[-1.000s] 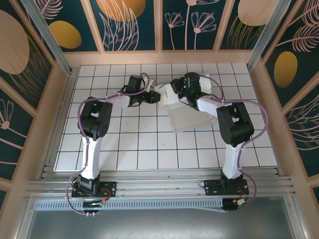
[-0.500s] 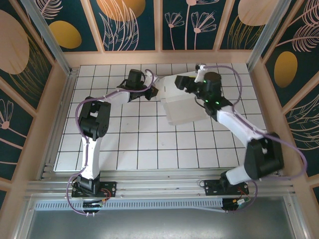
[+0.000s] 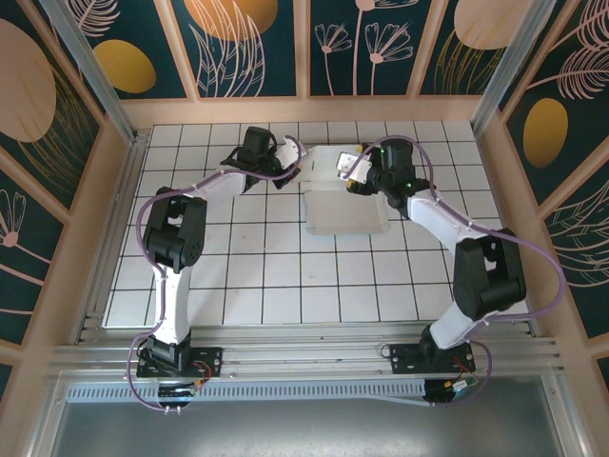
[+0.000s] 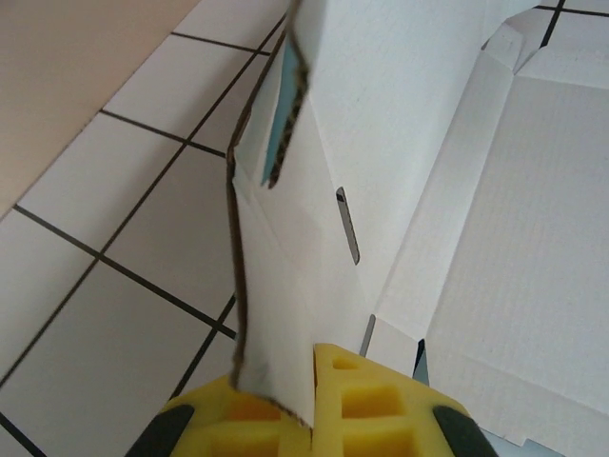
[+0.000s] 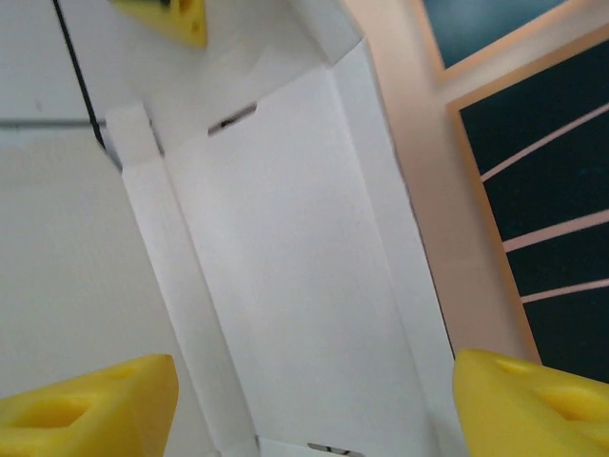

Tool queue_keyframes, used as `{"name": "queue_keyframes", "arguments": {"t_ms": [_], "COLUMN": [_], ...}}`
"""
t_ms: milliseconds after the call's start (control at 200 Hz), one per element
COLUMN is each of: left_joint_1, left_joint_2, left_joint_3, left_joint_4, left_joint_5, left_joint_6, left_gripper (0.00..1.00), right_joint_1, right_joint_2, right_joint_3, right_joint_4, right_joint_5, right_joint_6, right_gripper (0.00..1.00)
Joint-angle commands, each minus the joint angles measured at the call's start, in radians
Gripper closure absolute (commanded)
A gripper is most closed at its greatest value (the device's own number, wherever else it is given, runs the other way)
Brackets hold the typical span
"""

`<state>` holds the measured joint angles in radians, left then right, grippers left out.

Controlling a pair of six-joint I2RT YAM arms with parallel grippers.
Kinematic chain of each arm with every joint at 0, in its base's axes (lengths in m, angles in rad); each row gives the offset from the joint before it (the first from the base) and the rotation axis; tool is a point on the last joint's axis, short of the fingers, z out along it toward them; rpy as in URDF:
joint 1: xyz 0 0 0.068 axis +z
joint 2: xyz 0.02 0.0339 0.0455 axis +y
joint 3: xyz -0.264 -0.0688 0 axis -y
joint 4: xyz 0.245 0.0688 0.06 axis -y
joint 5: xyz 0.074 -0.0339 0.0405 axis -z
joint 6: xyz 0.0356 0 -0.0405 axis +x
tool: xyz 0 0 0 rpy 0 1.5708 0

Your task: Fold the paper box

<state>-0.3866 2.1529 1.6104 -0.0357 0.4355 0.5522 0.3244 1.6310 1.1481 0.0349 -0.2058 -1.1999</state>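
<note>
The paper box (image 3: 344, 205) is a pale whitish sheet with creased flaps, lying mostly flat on the tiled table near the back wall. My left gripper (image 3: 292, 164) is at its left edge, and its yellow fingers (image 4: 381, 405) are shut on a raised side flap (image 4: 285, 286). That flap shows turquoise (image 4: 282, 129) on its outer face. My right gripper (image 3: 350, 171) hovers over the sheet's back part. Its yellow fingertips (image 5: 86, 405) stand wide apart above a long white panel (image 5: 285, 238), with nothing between them.
The peach back wall (image 3: 314, 109) rises just behind the sheet and shows beside the panel as a wall (image 5: 428, 143) in the right wrist view. White tiles (image 3: 247, 276) stretch toward the arm bases. Side walls (image 3: 105, 200) close in the table on the left and right.
My right gripper has opened, let go of the sheet and swung back over it. The sheet has dropped flatter and shifted toward the back wall. My left gripper has shut on the side flap.
</note>
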Motion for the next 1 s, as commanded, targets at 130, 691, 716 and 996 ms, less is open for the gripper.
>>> {"name": "queue_keyframes", "arguments": {"t_ms": [130,691,716,996], "left_joint_1": [-0.004,-0.003,-0.003,-0.003], "left_joint_2": [-0.027,-0.027,-0.026,-0.046], "left_joint_3": [0.001,-0.013,-0.013,-0.050], "left_joint_4": [-0.075,-0.069,-0.069,-0.008], "left_joint_5": [-0.016,-0.004,-0.006,0.005], "left_joint_6": [0.161,0.203,0.201,0.184], "left_gripper": [1.00,1.00,1.00,1.00], "right_joint_1": [-0.041,-0.088,-0.087,-0.080], "right_joint_2": [0.102,0.313,0.317,0.296], "right_joint_3": [0.146,0.377,0.382,0.356], "right_joint_4": [-0.033,-0.176,-0.181,-0.182], "right_joint_5": [-0.013,-0.139,-0.140,-0.119], "right_joint_6": [-0.170,-0.177,-0.178,-0.184], "right_gripper": [0.29,0.66,0.69,0.87]}}
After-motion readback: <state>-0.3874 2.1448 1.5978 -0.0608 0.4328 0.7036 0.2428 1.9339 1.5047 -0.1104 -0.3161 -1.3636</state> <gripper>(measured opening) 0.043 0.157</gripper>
